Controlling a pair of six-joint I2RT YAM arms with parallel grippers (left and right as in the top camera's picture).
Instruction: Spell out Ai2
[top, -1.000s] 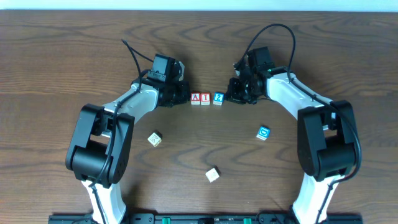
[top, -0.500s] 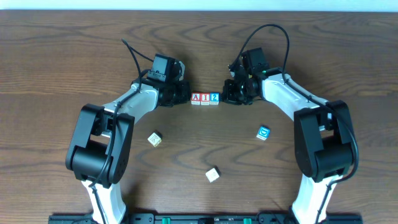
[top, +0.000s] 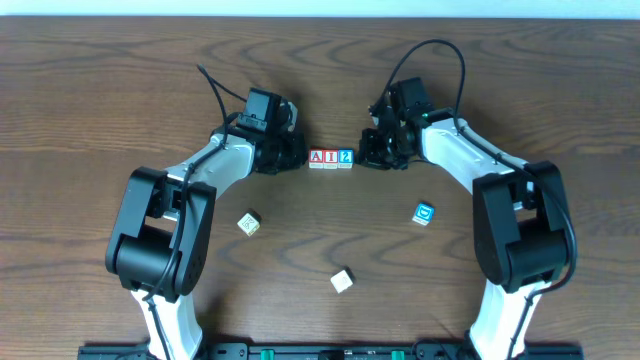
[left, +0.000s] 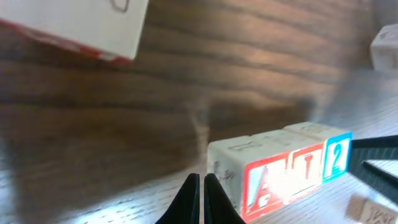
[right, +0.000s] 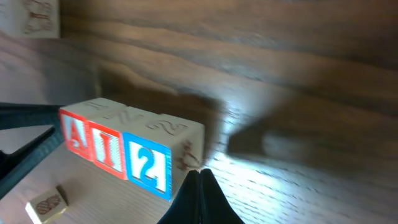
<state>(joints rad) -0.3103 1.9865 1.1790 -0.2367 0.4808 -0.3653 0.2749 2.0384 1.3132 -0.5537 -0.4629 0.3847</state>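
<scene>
Basically done — the red-lettered wooden cube reading A (top: 316, 158), the red-lettered wooden cube reading I (top: 330, 158) and the blue-lettered wooden cube reading 2 (top: 345, 158) sit side by side, touching, in one straight row on the dark wooden table (top: 100, 100), reading A-I-2 from overhead. The left gripper (left: 202, 182) is just beside the row's A end, fingertips pressed together with nothing between them. The right gripper (right: 199, 180) is at the row's 2 end, likewise closed and empty — cannot tell whether either tip touches the row. Three spare cubes lie well apart from the row, on the side toward the arm bases: a small blue-printed cube (top: 424, 213), a tan cube (top: 248, 223) and a pale cube (top: 342, 280). Judgement: the spelling looks complete and the row tidy; what's left is probably only backing both arms off without nudging the row.
</scene>
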